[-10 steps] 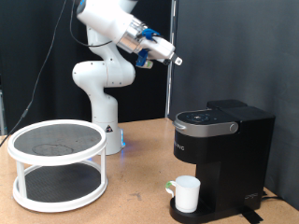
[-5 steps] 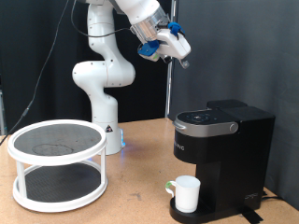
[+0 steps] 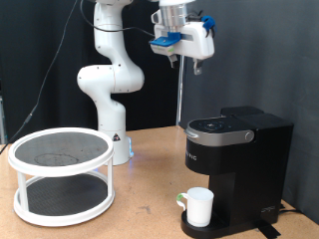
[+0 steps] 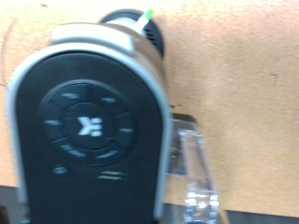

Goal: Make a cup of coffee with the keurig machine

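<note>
The black keurig machine [image 3: 237, 159] stands at the exterior view's right with its rounded lid down. The white cup [image 3: 199, 206] sits on the machine's round drip base, under the spout. My gripper [image 3: 196, 65] hangs high in the air above the machine, fingers pointing down, spread wide open and holding nothing. In the wrist view I look straight down on the machine's lid and round control panel [image 4: 89, 126]. A round rim with a green mark [image 4: 140, 21] shows past the machine's front. A blurred finger [image 4: 196, 177] shows beside the lid.
A white two-tier round rack [image 3: 62, 171] stands at the exterior view's left on the wooden table [image 3: 150, 214]. The arm's white base [image 3: 112, 95] is behind it. A black curtain backs the scene.
The gripper has swung towards the exterior view's right and turned from slanting sideways to pointing straight down over the machine. The cup and machine have not moved.
</note>
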Action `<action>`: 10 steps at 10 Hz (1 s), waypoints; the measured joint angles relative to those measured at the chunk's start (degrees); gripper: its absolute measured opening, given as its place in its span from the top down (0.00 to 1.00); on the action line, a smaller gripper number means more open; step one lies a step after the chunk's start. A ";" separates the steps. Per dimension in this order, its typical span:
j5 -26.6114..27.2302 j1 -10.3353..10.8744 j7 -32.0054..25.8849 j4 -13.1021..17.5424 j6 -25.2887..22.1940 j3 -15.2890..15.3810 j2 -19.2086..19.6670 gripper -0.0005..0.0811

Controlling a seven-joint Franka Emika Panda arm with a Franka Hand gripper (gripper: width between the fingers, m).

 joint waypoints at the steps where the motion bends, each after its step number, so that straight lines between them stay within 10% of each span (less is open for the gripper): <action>1: -0.07 0.01 0.82 1.23 1.49 0.55 1.12 0.09; 10: -0.89 0.10 1.42 1.20 7.28 4.37 9.07 0.09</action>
